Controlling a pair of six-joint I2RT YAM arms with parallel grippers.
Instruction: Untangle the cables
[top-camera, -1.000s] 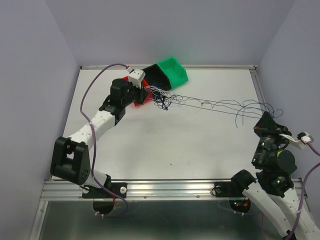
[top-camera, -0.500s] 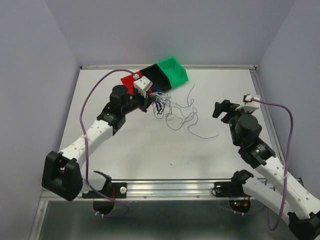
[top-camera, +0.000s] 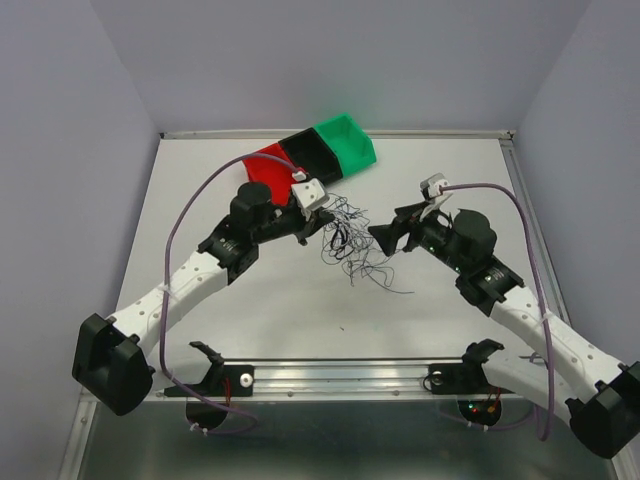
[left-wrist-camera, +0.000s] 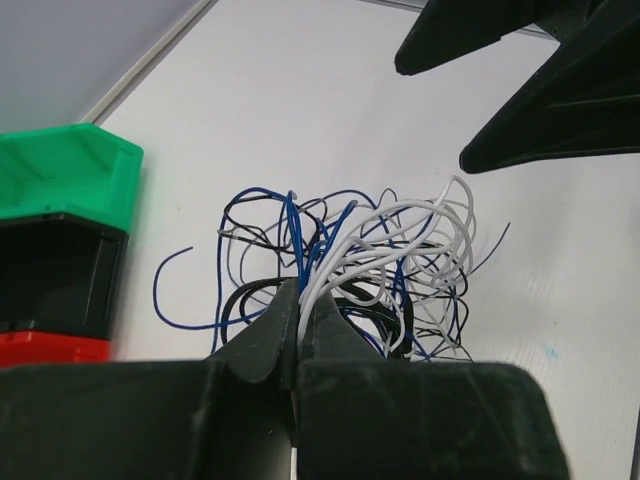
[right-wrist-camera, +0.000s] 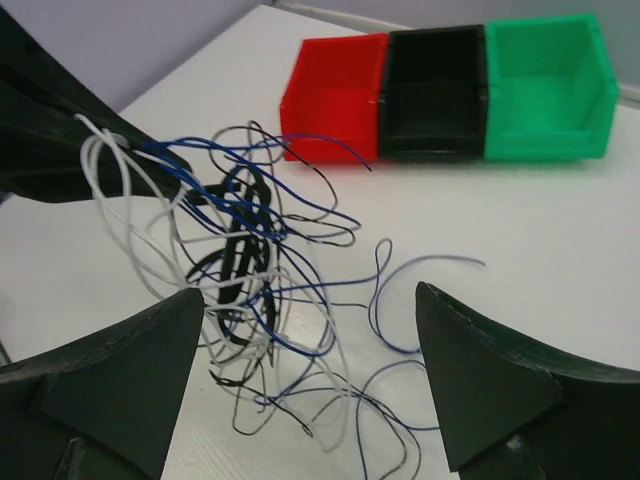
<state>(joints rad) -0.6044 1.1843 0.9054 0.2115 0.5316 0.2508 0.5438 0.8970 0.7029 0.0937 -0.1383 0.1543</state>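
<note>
- Near the middle of the table (top-camera: 240, 310), a little toward the far side, I see the cables (top-camera: 350, 245) as one loose knot of white, dark blue and black strands between my two grippers.
- My left gripper (top-camera: 322, 224) is clenched on the cables. In its wrist view the jaws are pressed together, with white and blue strands fanning up out of the pinch.
- My right gripper (top-camera: 392, 228) is released, its jaws spread wide and aimed at the knot from the right. I cannot tell whether either finger touches a strand.
- From the right wrist, the bundle hangs from the left gripper down to the table, with thin loops sprawling outward.
- A red bin (top-camera: 268, 165), a black bin (top-camera: 312, 155) and a green bin (top-camera: 345, 140) stand in a row at the far edge, apart from the knot.
</note>
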